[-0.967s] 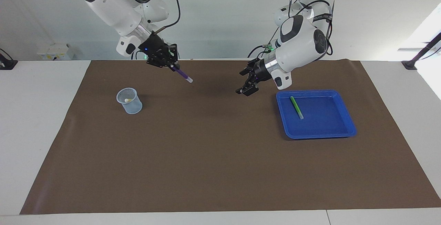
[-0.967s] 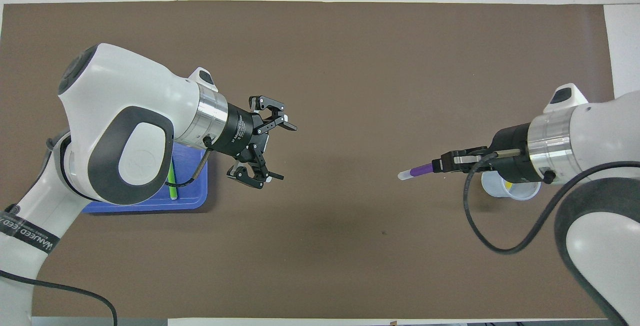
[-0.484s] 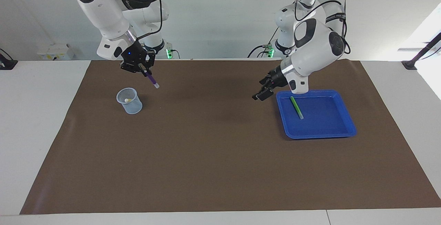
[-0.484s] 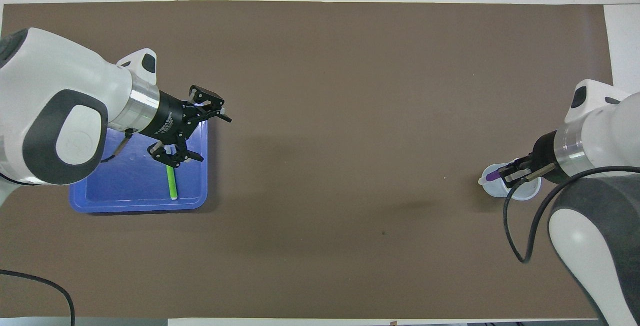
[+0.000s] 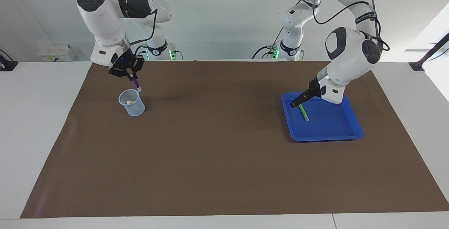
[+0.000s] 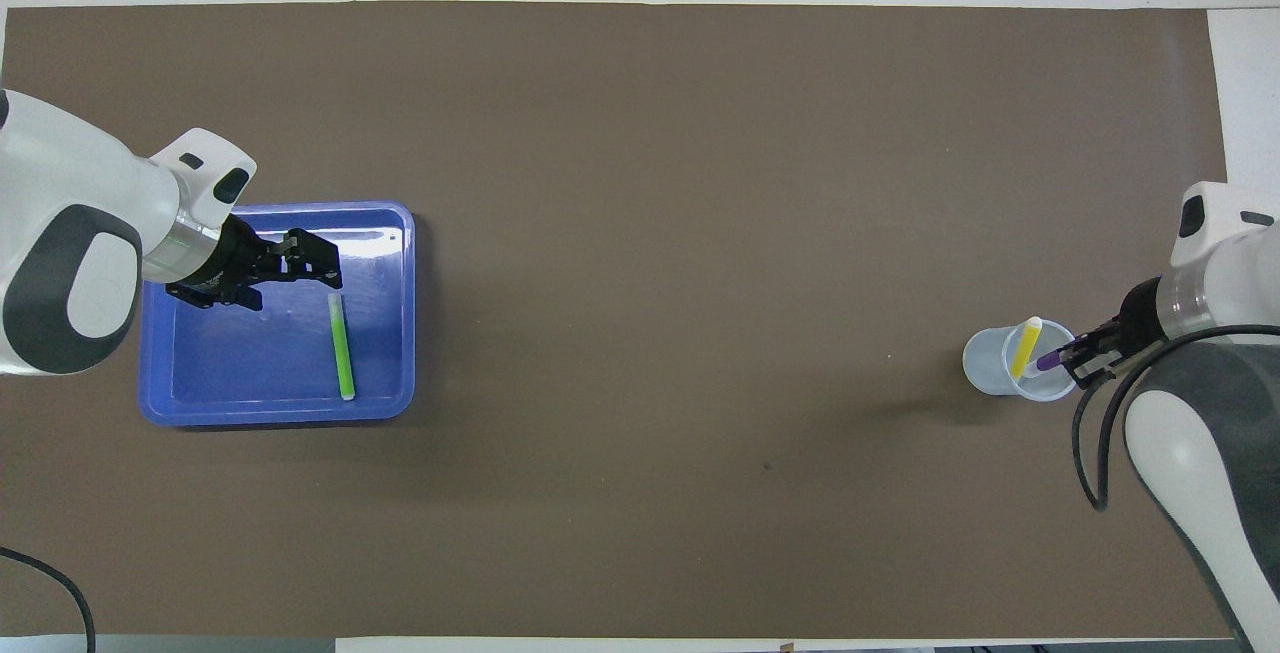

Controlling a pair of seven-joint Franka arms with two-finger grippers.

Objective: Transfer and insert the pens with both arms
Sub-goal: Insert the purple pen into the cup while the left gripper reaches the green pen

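Observation:
My right gripper is shut on the purple pen, held slanted with its pale tip just above the rim of the clear cup. In the overhead view the right gripper and the purple pen lie over the cup. The yellow pen leans inside the cup; only its pale end shows in the facing view. The green pen lies in the blue tray. My left gripper is open, low over the tray beside the green pen; it also shows in the overhead view.
The brown mat covers the table. The blue tray is toward the left arm's end, the cup toward the right arm's end. Two small arm bases with green lights stand at the robots' edge.
The right gripper carried the purple pen from the mat's middle to above the cup and tilted it steeper. The left gripper swung from the middle to over the tray, beside the green pen.

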